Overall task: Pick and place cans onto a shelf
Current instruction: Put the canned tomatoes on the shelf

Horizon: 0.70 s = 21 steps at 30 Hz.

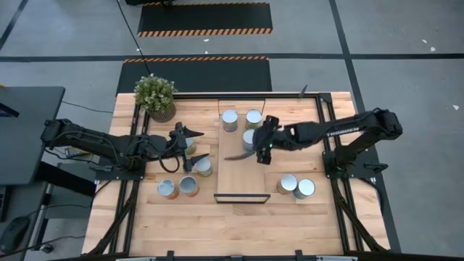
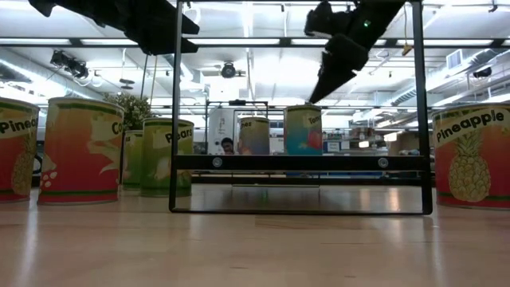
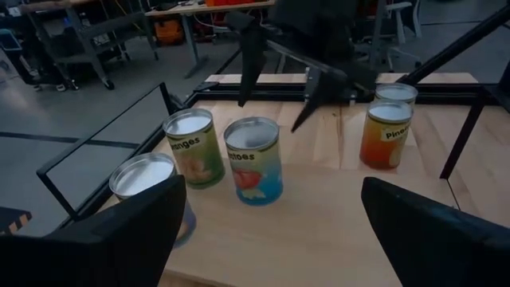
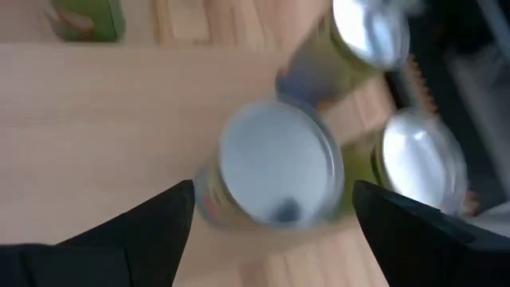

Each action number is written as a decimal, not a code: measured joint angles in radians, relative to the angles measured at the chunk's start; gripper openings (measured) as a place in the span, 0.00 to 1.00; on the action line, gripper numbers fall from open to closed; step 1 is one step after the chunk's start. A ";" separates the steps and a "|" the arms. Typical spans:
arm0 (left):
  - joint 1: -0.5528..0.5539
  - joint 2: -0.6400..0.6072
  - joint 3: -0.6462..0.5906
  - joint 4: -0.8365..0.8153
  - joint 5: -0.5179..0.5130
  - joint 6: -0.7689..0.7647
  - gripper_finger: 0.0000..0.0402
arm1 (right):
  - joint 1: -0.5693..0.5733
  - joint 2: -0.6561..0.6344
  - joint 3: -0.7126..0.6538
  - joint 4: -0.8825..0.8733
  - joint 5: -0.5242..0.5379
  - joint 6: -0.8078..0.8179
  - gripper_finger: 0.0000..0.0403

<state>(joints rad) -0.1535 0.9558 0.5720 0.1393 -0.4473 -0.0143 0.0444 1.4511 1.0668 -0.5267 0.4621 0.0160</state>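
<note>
The shelf is a long light-wood board with a dark frame, lying in the middle of the table. Three cans stand at its far end. My right gripper is open and hovers over the third can, its fingers either side and above it, touching nothing. My left gripper is open and empty, raised left of the shelf over a half-hidden can. Three more cans stand left of the shelf, and two stand to its right.
A potted green plant stands at the table's far left corner. The shelf's dark end frame rises at its near end. Bare wood lies along the table's near edge.
</note>
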 joint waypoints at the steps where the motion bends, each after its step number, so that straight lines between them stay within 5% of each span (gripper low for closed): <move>1: 0.000 0.000 0.000 0.000 0.000 0.000 0.96 | 0.018 0.014 0.000 0.021 0.040 -0.017 0.87; 8: 0.000 0.000 0.000 0.004 0.000 0.000 0.96 | 0.090 0.112 0.000 0.110 0.257 -0.157 0.87; 21: 0.000 0.000 0.000 0.003 0.000 0.000 0.96 | 0.055 0.112 0.000 0.013 0.367 -0.178 0.87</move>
<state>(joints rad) -0.1535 0.9558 0.5720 0.1428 -0.4473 -0.0138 0.0990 1.5631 1.0668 -0.5133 0.8294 -0.1622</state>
